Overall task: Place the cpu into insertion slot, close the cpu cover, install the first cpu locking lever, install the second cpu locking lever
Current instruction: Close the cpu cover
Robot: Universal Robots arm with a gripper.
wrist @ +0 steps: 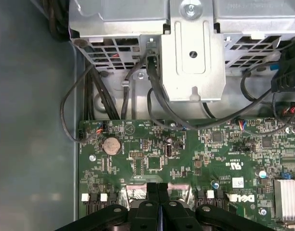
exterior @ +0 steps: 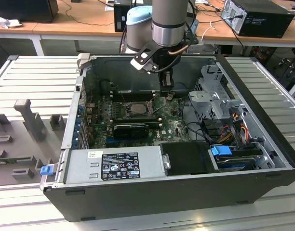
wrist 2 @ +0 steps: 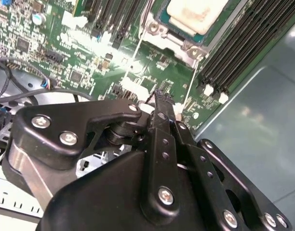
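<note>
Fingers (wrist 2: pixel 163 120) pressed together on nothing, low over the motherboard (wrist: pixel 186 159) just beside the insertion slot (wrist 2: pixel 175 36) where the cpu (wrist 2: pixel 195 14) sits; likely risk: tips skid off a thin locking lever (wrist 2: pixel 138 45) and gouge board components.

**First:** What rests on the ribbed metal table (exterior: pixel 36 72)?

**Second:** A black computer case (exterior: pixel 152 197), lying open on its side. Grey fixture blocks (exterior: pixel 29 118) stand beside it toward the exterior view's left.

**First:** And inside it?

**Second:** A grey labelled power supply (exterior: pixel 113 166) runs along the near wall. A silver drive cage (exterior: pixel 212 96) sits toward the exterior view's right, and a green motherboard (exterior: pixel 174 127) lies on the case floor. In the first wrist view a round coin cell (wrist: pixel 111 145) sits on the board, and black cables (wrist: pixel 101 96) run from the cage to the board's edge.

**First:** Behind the case?

**Second:** A wooden desk (exterior: pixel 80 21) carrying a black desktop computer (exterior: pixel 258 17).
</note>
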